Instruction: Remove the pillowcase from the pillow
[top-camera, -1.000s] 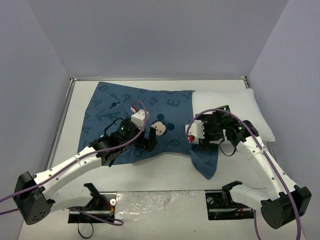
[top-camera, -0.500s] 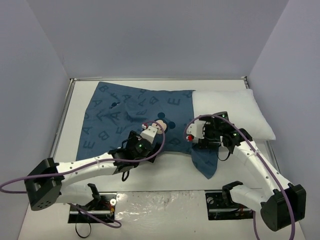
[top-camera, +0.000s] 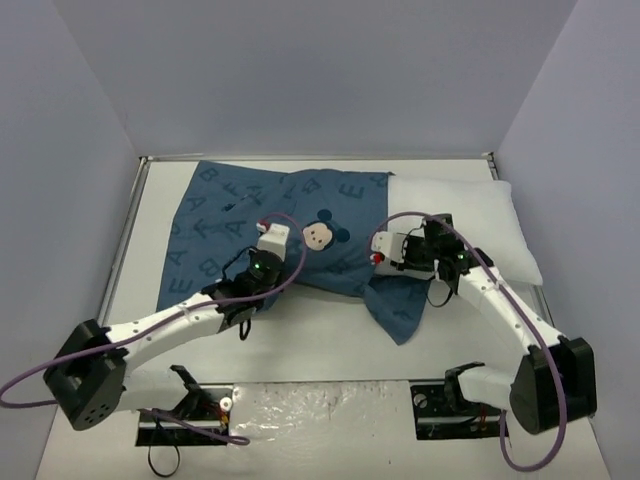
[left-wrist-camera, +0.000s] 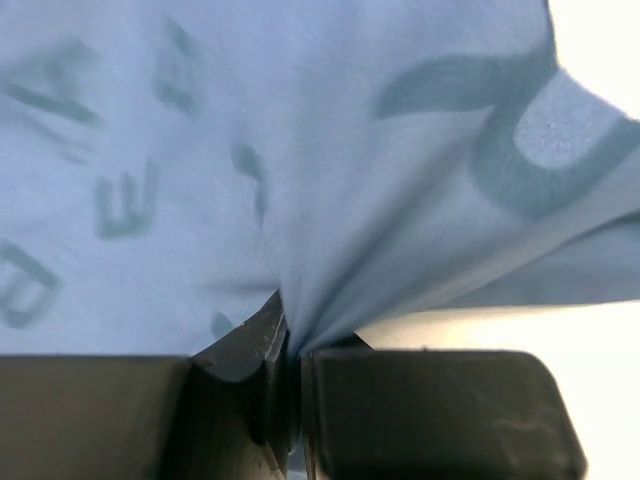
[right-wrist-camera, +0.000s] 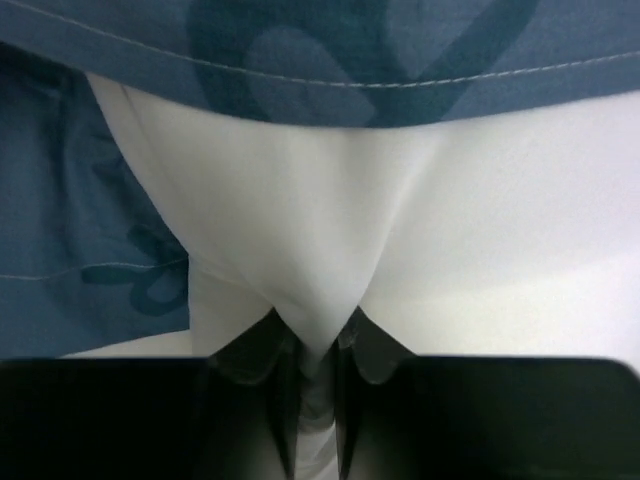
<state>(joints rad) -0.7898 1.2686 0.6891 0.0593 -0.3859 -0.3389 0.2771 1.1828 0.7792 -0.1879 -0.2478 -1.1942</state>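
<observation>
White table (top-camera: 330, 335): lettered dark-blue pillowcase (top-camera: 225, 235) partly covers plump white pillow (top-camera: 470, 215).

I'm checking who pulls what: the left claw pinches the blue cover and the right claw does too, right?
No. The left claw pinches the blue cover, but the right claw pinches the white pillow; the right wrist view shows it.

The top camera looked down on the whole pillowcase (top-camera: 215, 225); both wrist cameras sat close against it, sharing its cloth.
</observation>
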